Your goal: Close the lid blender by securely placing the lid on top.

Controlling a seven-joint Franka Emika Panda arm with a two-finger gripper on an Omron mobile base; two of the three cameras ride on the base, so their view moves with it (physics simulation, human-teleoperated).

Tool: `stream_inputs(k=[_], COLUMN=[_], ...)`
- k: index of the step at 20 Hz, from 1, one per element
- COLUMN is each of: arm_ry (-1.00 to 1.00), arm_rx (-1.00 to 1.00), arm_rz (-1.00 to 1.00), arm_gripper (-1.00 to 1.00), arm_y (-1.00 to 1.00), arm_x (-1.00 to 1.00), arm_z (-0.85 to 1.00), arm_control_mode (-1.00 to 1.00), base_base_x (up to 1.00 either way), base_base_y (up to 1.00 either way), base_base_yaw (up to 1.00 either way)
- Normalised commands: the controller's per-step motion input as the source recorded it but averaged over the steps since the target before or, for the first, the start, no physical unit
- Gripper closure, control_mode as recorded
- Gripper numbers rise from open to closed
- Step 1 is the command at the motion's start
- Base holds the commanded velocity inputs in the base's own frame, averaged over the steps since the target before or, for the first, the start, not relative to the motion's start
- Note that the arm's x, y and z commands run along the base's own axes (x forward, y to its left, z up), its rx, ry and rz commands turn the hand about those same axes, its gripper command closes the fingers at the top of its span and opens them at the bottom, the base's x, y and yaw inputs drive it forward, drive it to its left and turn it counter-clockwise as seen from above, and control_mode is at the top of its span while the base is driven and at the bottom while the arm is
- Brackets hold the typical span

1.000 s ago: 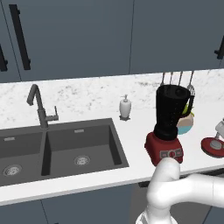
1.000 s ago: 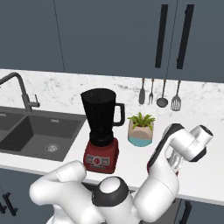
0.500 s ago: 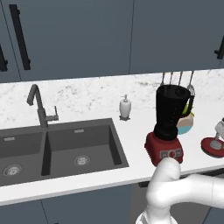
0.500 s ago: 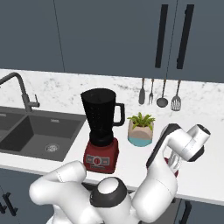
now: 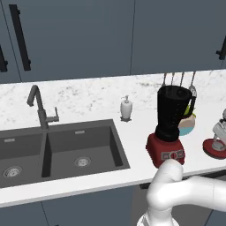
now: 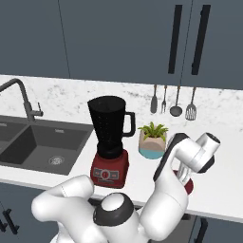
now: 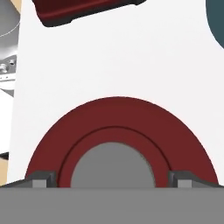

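The blender stands on the white counter, its dark jar open at the top above a boxy red base. To its right the round red lid lies flat on the counter, with its grey knob at the centre. My gripper hangs straight over the lid and is open, one fingertip on each side of the knob without touching it. In the left base view the gripper sits just above the lid at the right edge. The arm hides most of the lid in the right base view.
A potted plant stands just behind the lid and blender. Kitchen utensils hang on the wall above it. A white soap dispenser, a double sink and a faucet lie to the left.
The hand has shifted a little to the left over the lid. Blender and lid have not moved.
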Motion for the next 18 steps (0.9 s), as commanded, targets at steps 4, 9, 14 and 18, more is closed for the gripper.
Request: stream_inputs(k=[4, 9, 14, 18], arm_ry=[0.02, 0.0, -0.01, -0.04], arm_rx=[-0.03, -0.01, 0.0, 0.0], arm_rz=[0.04, 0.03, 0.0, 0.0], arm_gripper=[-1.0, -1.0, -1.0, -1.0], arm_y=[0.13, -0.04, -0.05, -0.17], arm_x=[0.0, 0.0, 0.0, 0.0], arm_z=[-0.2, -0.12, 0.0, 0.0], arm_control_mode=[-1.0, -1.0, -1.0, -1.0], base_base_x=[0.0, 0.0, 0.0, 0.0], base_base_y=[0.0, 0.0, 0.0, 0.0], base_base_yaw=[0.0, 0.0, 0.0, 0.0])
